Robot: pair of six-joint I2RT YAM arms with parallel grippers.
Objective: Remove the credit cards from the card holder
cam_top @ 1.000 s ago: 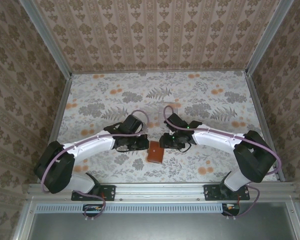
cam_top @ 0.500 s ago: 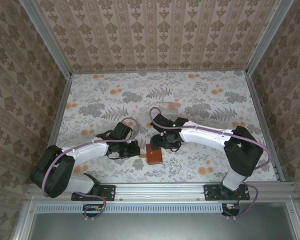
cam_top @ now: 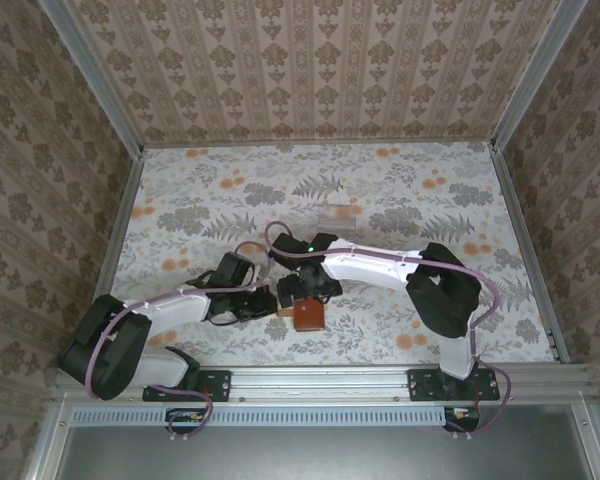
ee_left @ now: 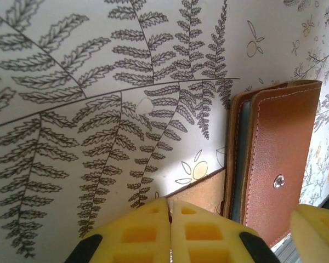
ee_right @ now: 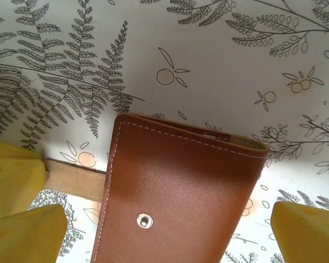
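left arm (cam_top: 175,300) lies low, running from its base at the near left rightward over the floral table (cam_top: 410,190), forearm almost level, wrist ending just left of the card holder (cam_top: 308,315). left gripper (ee_left: 170,205): yellow pads pressed together, pinching the end of the tan strap (ee_left: 200,192) that sticks out from the holder's left edge. right arm (cam_top: 375,265) is folded at the elbow on the right, its forearm reaching left across the table, wrist over the far side of the holder and tipped down toward it. right gripper (ee_right: 164,222): fingers spread wide, one on each side of the holder, apart from the leather on both sides. holder lies flat on the table near the near edge, about midway between the two bases, folded shut, reddish-brown outer face up, metal snap stud (ee_right: 145,220) showing, grey-blue lining visible only as a thin line along the open edge in the left wrist view.
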